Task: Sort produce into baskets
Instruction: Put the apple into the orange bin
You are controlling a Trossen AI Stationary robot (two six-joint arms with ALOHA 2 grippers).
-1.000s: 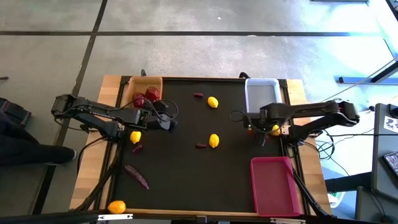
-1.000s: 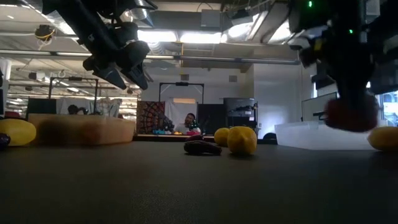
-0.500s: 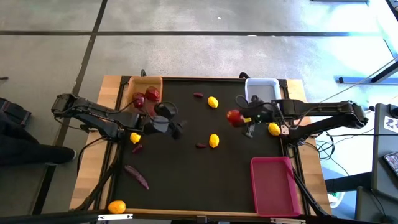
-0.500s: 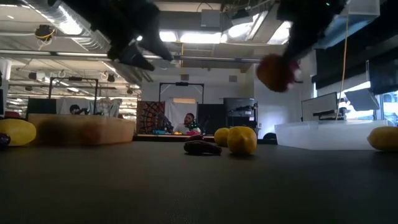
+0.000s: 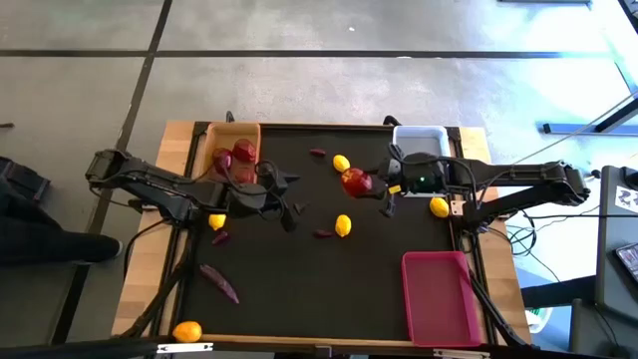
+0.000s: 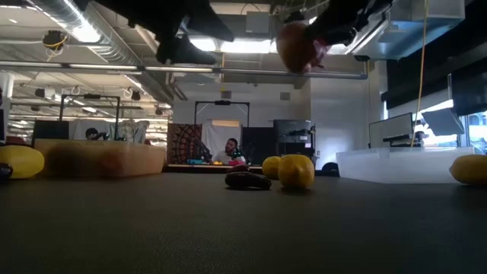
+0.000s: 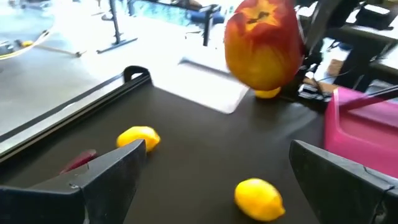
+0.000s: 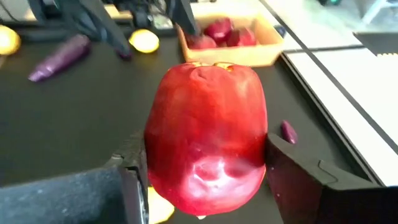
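My right gripper (image 5: pixel 361 183) is shut on a red apple (image 8: pixel 208 146) high over the black mat, right of centre. My left gripper (image 5: pixel 289 202) hangs open over the mat's left half, facing the apple (image 7: pixel 264 43), with nothing between its fingers. The tan wooden basket (image 5: pixel 231 138) at the far left holds dark red fruits (image 5: pixel 239 155). The white basket (image 5: pixel 419 145) stands at the far right and the pink basket (image 5: pixel 441 297) at the near right. Lemons (image 5: pixel 342 164) (image 5: pixel 343 225) (image 5: pixel 439 206) (image 5: pixel 216 221) and thin purple pieces (image 5: pixel 219 283) lie on the mat. My right gripper pinches the apple's two opposite sides (image 8: pixel 155 162) between its two fingers. The fingers come from the table's right side, slanting a little downward. The apple is lifted well clear of the mat (image 6: pixel 300 46), its stem end toward the wooden basket.
An orange fruit (image 5: pixel 186 331) lies at the near left corner. Small purple pieces (image 5: pixel 317 153) (image 5: pixel 323 233) (image 5: pixel 219 237) lie on the mat. Bare mat (image 5: pixel 299 289) shows in the near middle. A person sits far off in the room (image 6: pixel 232 148).
My right gripper has risen and gone toward the table's left with the apple, tipping from pointing down to nearly level; the apple now hangs high above the mat. My left gripper has risen, tipped up and gone toward the table's middle, staying open.
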